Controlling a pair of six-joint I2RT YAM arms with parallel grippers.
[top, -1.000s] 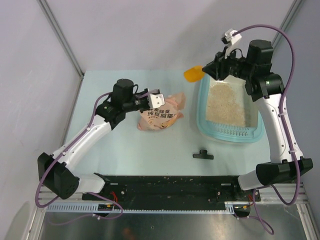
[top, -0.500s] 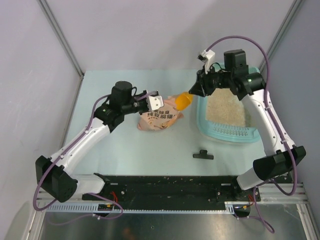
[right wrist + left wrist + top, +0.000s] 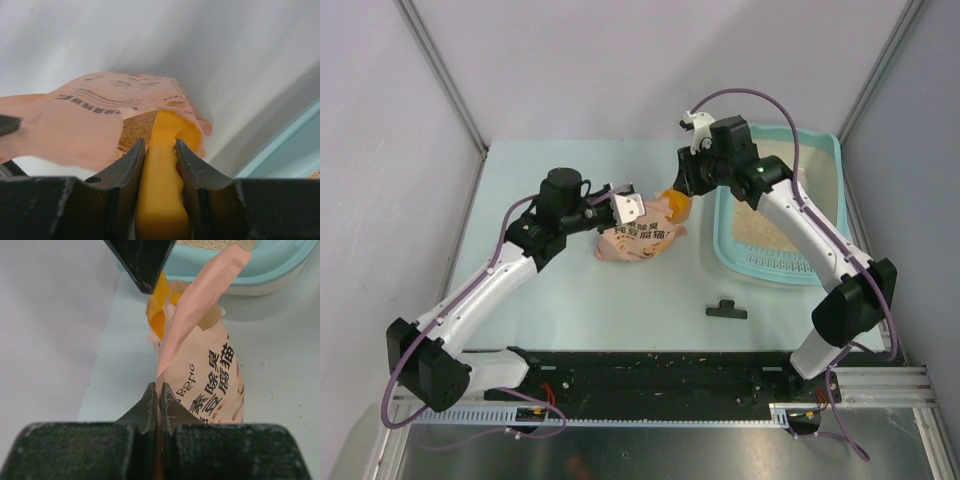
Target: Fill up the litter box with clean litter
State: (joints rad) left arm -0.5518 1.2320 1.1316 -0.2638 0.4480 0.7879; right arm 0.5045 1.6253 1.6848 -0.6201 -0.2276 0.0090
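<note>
Scoop at bag mouth, both grips on.
My L gripper (image 3: pixel 159 390) pinched tight on pink bag (image 3: pixel 210 380) top flap; R gripper (image 3: pixel 160 146) part-closed, clamping orange scoop (image 3: pixel 161 195) handle, tip at bag opening.

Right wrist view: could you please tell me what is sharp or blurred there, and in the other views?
Right wrist view: print on the bag fairly sharp, the scoop handle near the lens soft. Left wrist view: the bag's lettering is crisp, the left gripper body blurred. Top external view: evenly lit, soft shadows, no glare.
</note>
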